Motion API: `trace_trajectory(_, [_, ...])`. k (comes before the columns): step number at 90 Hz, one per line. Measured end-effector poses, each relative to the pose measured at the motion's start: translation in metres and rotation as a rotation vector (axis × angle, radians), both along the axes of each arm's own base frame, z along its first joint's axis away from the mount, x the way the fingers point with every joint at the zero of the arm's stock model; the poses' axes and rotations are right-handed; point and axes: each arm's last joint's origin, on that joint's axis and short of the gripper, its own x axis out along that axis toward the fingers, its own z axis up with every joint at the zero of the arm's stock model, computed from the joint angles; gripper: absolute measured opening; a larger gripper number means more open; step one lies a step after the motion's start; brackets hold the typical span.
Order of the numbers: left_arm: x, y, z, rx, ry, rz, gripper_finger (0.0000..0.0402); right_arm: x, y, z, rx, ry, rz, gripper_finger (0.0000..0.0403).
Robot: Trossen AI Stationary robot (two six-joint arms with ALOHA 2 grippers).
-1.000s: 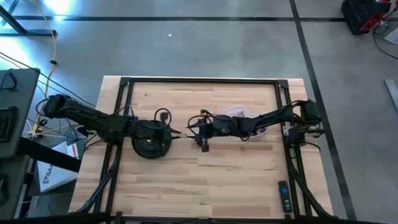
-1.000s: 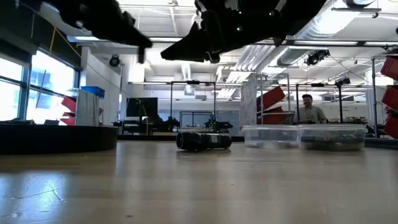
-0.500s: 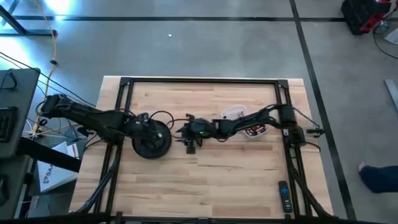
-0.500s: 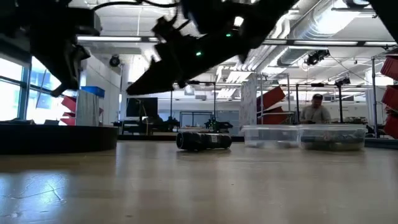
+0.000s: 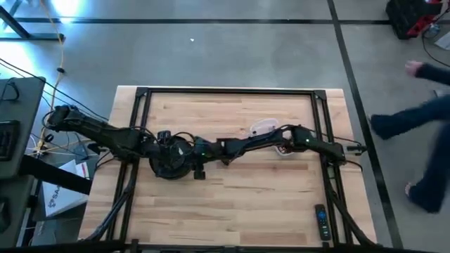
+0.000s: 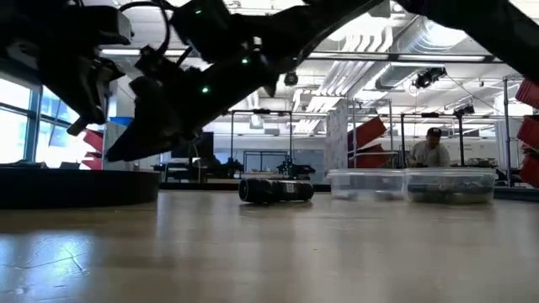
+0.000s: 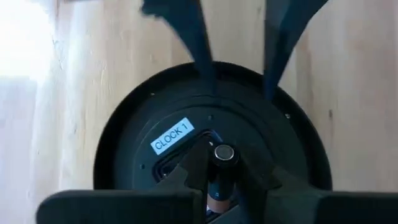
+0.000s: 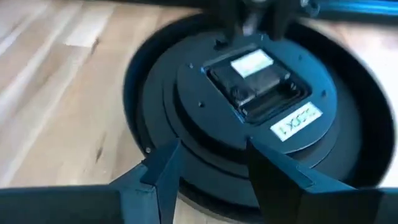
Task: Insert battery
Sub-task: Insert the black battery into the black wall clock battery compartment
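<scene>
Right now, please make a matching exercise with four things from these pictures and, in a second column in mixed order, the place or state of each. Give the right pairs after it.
Things
1. battery
2. clock
3. remote control
4. right gripper

Places or states
A. lying flat with its back up, label CLOCK 1
B. at the table's near right corner
C. held between the left gripper's fingers
D. open and empty, near the clock's rim

Pairs: 1-C, 2-A, 3-B, 4-D

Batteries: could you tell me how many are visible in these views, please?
1. A battery is held in the left gripper just above the back of the black clock. More could lie in the clear bins, whose contents are unclear.
</scene>
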Motion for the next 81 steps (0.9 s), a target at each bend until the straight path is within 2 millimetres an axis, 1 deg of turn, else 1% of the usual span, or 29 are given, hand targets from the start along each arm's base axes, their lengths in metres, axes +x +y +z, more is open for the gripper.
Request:
trace_trajectory(9, [0.000, -0.001, 0.000, -0.015, 0.008, -0.030, 0.0025, 0.002, 0.000, -0.001, 0.003, 0.080, -0.005, 0.0148])
trace_trajectory(19, [0.001, -0.001, 0.000, -0.013, 0.008, -0.049, 0.0029, -0.001, 0.000, 0.001, -0.025, 0.149, 0.007, 0.0148])
trace_trajectory(28, [0.004, -0.002, 0.000, -0.020, -0.011, -0.071, 0.0028, -0.004, -0.005, 0.007, -0.113, 0.213, 0.000, 0.0148])
trace_trajectory(38, [0.008, -0.004, 0.001, -0.023, -0.041, -0.110, 0.0027, -0.009, -0.017, 0.016, -0.243, 0.313, -0.018, 0.0148])
trace_trajectory(46, [0.012, -0.004, 0.001, 0.016, -0.069, -0.128, 0.0028, -0.014, -0.024, 0.021, -0.319, 0.394, -0.033, 0.0148])
trace_trajectory(54, [0.018, -0.001, 0.002, 0.100, -0.106, -0.124, 0.0028, -0.021, -0.027, 0.027, -0.336, 0.473, -0.022, 0.0148])
trace_trajectory(70, [0.036, 0.004, 0.001, 0.213, -0.183, -0.136, 0.0027, -0.041, -0.019, 0.041, -0.341, 0.595, 0.015, 0.0148])
trace_trajectory(81, [0.052, 0.005, -0.003, 0.257, -0.216, -0.179, 0.0028, -0.048, -0.004, 0.053, -0.345, 0.568, 0.041, 0.0139])
